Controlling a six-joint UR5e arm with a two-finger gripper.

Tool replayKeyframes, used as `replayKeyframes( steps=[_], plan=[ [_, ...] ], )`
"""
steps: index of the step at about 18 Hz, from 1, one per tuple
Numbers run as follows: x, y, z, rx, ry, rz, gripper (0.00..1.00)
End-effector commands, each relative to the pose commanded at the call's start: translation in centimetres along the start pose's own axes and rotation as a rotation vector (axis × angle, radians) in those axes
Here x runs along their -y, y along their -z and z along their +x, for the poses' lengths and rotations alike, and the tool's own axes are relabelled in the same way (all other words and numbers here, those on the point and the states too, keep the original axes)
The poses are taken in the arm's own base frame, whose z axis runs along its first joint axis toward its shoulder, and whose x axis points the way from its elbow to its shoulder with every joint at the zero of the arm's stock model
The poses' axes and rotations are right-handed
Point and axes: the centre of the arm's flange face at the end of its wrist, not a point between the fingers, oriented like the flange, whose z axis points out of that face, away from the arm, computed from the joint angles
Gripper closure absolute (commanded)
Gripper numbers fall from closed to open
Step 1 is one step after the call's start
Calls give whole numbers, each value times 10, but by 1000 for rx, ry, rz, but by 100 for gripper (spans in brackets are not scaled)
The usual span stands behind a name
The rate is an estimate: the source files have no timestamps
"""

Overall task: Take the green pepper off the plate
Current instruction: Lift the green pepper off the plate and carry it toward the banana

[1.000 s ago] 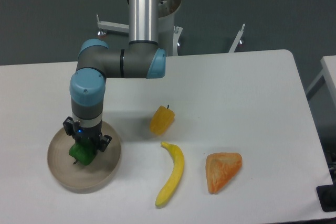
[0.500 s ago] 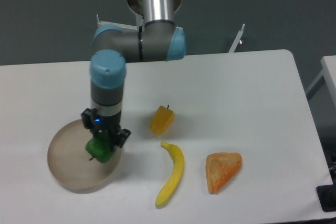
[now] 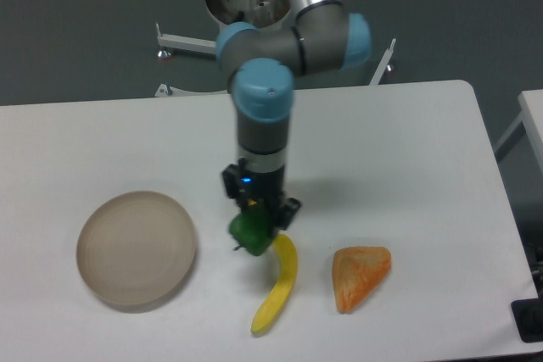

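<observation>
My gripper (image 3: 254, 225) is shut on the green pepper (image 3: 250, 233) and holds it above the table, just over the top end of the banana (image 3: 277, 282). The pepper is small, glossy and dark green, and it hangs between the fingers. The beige plate (image 3: 136, 248) lies at the front left with nothing on it, well to the left of the gripper.
A yellow banana lies at the front centre, right under the held pepper. An orange wedge-shaped pastry (image 3: 361, 275) lies to its right. The arm hides the yellow-orange pepper. The table's right edge (image 3: 496, 201) runs down the right side.
The gripper has carried the green pepper off the plate and to the right, across the table to above the banana's top end. The plate now holds nothing.
</observation>
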Motion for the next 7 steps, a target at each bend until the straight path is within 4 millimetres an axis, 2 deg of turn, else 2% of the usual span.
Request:
replayKeyframes(
  steps=[3,7],
  plan=[
    [-23,0,-18,-4,-27,-14,61],
    [-28,-1,-21,9,-39,-36,61]
  ],
)
